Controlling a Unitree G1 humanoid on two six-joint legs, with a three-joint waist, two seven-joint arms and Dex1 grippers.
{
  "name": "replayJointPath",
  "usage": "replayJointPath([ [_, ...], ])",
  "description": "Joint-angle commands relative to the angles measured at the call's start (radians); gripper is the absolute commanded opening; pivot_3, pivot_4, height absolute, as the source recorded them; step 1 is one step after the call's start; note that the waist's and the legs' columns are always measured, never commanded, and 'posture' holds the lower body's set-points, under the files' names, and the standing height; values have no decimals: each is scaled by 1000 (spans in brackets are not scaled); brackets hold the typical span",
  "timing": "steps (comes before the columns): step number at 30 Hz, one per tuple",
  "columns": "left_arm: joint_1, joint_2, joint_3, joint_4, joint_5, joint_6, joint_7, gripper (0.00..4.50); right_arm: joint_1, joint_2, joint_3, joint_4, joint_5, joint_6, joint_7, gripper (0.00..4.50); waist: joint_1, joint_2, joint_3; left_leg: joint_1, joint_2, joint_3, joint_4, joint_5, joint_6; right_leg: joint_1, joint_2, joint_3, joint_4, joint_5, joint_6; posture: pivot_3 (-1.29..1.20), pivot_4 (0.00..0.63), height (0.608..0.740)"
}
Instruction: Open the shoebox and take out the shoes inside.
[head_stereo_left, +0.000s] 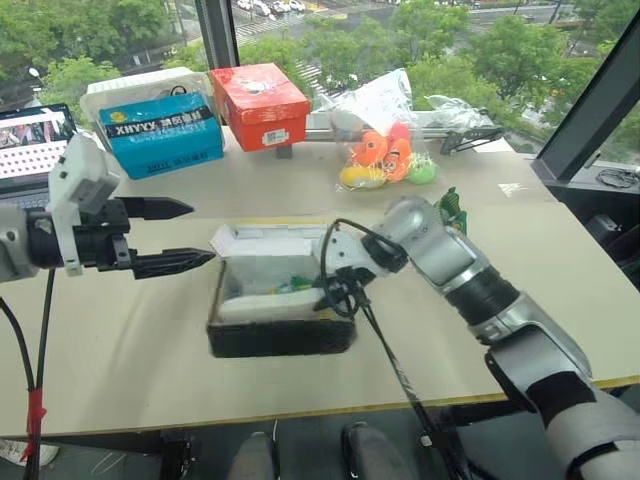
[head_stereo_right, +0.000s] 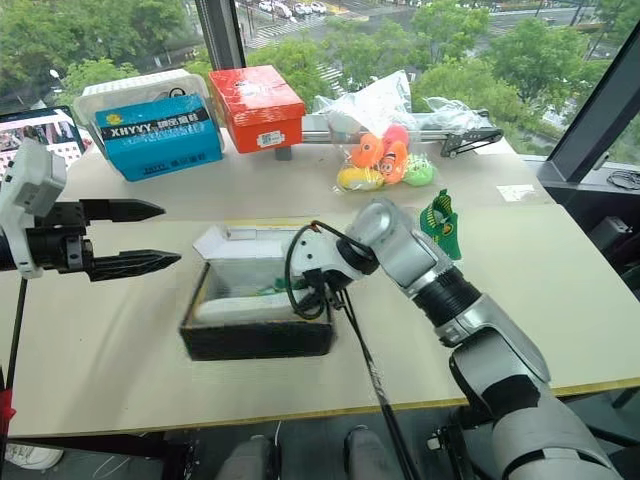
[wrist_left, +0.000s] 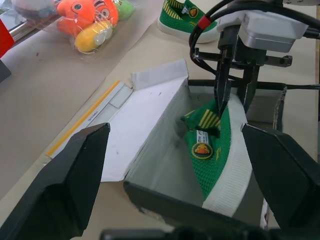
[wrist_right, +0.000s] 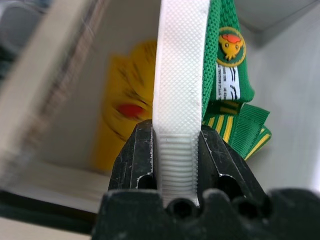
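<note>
The shoebox (head_stereo_left: 280, 340) stands open mid-table, black sides toward me, its white-lined lid (head_stereo_left: 265, 240) folded flat behind it. One green shoe (wrist_left: 220, 150) with a pale sole lies on its side inside. My right gripper (head_stereo_left: 335, 290) reaches down into the box and is shut on that shoe's white sole edge (wrist_right: 180, 75). The other green shoe (head_stereo_left: 450, 210) sits on the table behind my right arm, outside the box. My left gripper (head_stereo_left: 202, 233) hovers open just left of the box, above the table, holding nothing.
Along the far edge sit a blue box (head_stereo_left: 160, 133), a red-orange box (head_stereo_left: 260, 105) and bagged orange, yellow and green toys (head_stereo_left: 385, 155). A laptop (head_stereo_left: 35, 140) is at far left. A black cable (head_stereo_left: 390, 360) hangs from my right wrist over the table's front edge.
</note>
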Motion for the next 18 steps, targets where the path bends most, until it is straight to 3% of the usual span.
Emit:
replayJointPath([
  [1, -25, 6, 2, 4, 7, -28, -6, 4500, -24, 17, -28, -18, -59, -141, -78, 612, 1, 0, 0, 0, 0, 0, 0, 0, 0, 0, 0, 0, 0, 0, 0, 0, 150, 740],
  [11, -50, -1, -27, 18, 17, -40, -12, 4500, -130, 37, -30, 201, -304, -428, -357, 612, 0, 0, 0, 0, 0, 0, 0, 0, 0, 0, 0, 0, 0, 1, -1, 0, 150, 740],
  [18, -61, -1, -43, 29, 21, -50, -17, 4500, -172, 50, -55, 267, -350, -500, -474, 612, -4, 0, 0, 0, 0, 0, 0, 0, 0, 0, 0, 0, 0, 2, -3, 0, 150, 740],
])
